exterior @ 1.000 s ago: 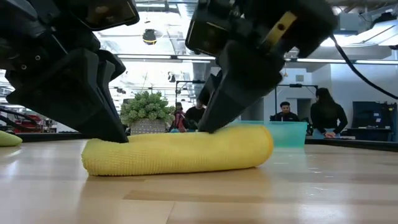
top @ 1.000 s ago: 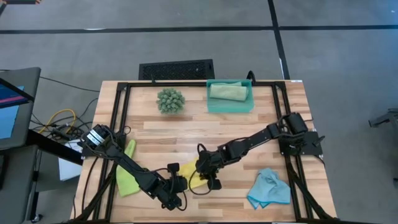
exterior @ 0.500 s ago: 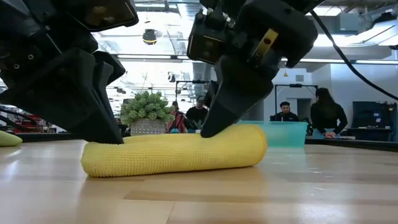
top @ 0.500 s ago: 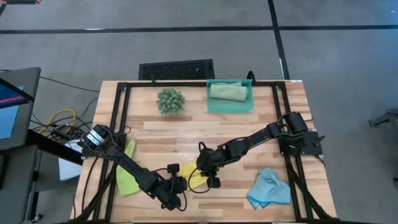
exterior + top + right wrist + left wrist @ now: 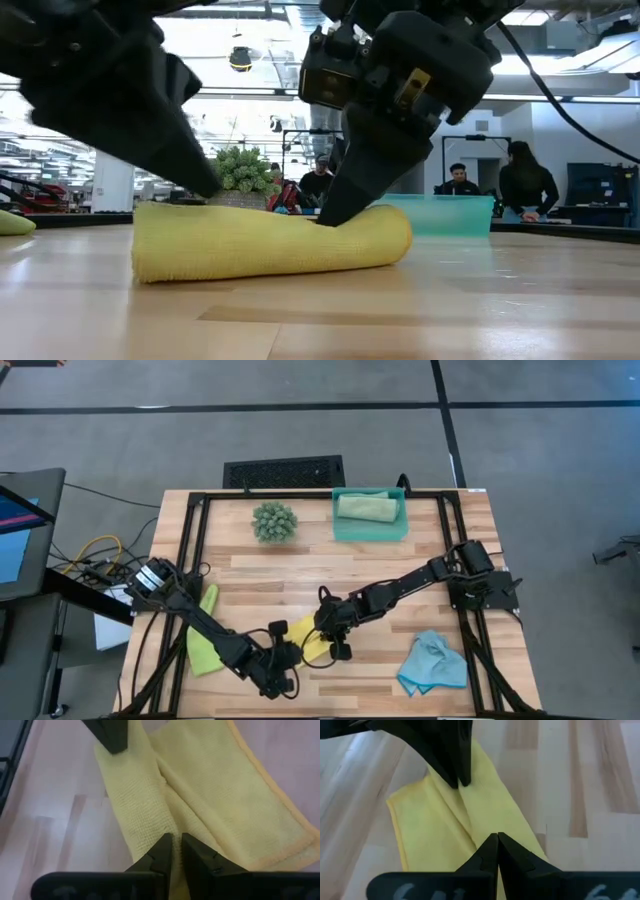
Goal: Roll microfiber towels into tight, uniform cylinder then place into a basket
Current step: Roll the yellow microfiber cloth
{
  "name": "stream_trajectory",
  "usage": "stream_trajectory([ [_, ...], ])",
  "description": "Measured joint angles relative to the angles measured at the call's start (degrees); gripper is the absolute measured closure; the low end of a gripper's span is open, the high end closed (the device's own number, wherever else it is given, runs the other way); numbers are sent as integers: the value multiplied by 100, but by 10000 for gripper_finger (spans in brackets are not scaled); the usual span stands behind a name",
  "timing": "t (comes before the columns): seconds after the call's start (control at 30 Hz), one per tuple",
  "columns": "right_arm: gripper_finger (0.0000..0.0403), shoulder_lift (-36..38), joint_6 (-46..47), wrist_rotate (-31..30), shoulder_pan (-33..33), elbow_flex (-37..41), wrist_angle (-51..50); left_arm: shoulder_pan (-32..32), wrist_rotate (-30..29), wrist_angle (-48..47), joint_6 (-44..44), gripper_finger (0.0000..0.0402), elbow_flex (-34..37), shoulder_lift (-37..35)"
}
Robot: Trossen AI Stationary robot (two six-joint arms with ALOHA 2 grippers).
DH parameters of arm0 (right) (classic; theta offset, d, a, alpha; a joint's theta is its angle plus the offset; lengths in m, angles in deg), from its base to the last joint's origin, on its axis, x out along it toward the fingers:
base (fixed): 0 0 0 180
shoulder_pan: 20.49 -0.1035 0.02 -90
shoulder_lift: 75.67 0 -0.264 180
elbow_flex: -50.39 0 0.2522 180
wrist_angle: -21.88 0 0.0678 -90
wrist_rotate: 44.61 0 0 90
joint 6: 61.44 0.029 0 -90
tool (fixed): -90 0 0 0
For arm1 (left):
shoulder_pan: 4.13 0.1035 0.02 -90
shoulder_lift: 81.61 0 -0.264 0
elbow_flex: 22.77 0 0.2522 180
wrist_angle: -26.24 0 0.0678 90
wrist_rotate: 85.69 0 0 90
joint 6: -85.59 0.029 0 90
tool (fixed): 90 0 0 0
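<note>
Rolling is in hand: the yellow towel (image 5: 270,240) lies half-rolled at the near middle of the desk (image 5: 400,560), the clenched left pincer (image 5: 496,840) just above it and the nearly closed right pincer (image 5: 172,840) pressing on it. Next, I think both must push evenly to tighten the roll before it goes to the basket (image 5: 370,528).

Even, bright overhead light on the pale wooden slatted bench (image 5: 400,575), shadows soft and short. In the low view, white glare fills the room behind the dark left end effector (image 5: 205,190), which smears with motion blur. Beneath it, the rolled yellow microfiber towel (image 5: 270,240) stays sharp. Both wrist views look washed out and soft.
</note>
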Motion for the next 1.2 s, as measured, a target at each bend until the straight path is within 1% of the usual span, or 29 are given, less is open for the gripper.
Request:
stream_trajectory([
  [0.1, 337, 0, 0, 1, 0, 0, 4, 98, 76, 4, -90, 401, 0, 0],
  [0.27, 337, -2, -28, -17, 0, 0, 29, 189, 481, -374, -292, 401, 1, 0],
  [0.4, 337, -65, -109, -30, 0, -2, 337, 128, 536, -455, -491, 401, 140, 0],
  [0.5, 337, -131, 154, -380, -42, 9, 545, 95, 674, -425, -579, 401, 265, 0],
  [0.57, 335, -122, 155, -578, -44, -7, 616, 82, 721, -404, -695, 401, 343, 0],
  [0.63, 328, -114, 154, -701, -44, -3, 569, 77, 719, -384, -759, 401, 395, 0],
  [0.77, 305, 126, 68, -816, -56, -12, 595, 77, 721, -387, -761, 401, 417, -2],
  [0.87, 290, 173, 50, -1269, -87, -4, 300, 77, 729, -392, -761, 401, 420, -2],
  [0.97, 283, 172, 50, -1613, -88, 5, 32, 74, 734, -396, -761, 401, 420, -2],
  [1.2, 292, 175, -7, -1641, -111, 4, -43, 70, 743, -404, -761, 401, 424, -2],
])
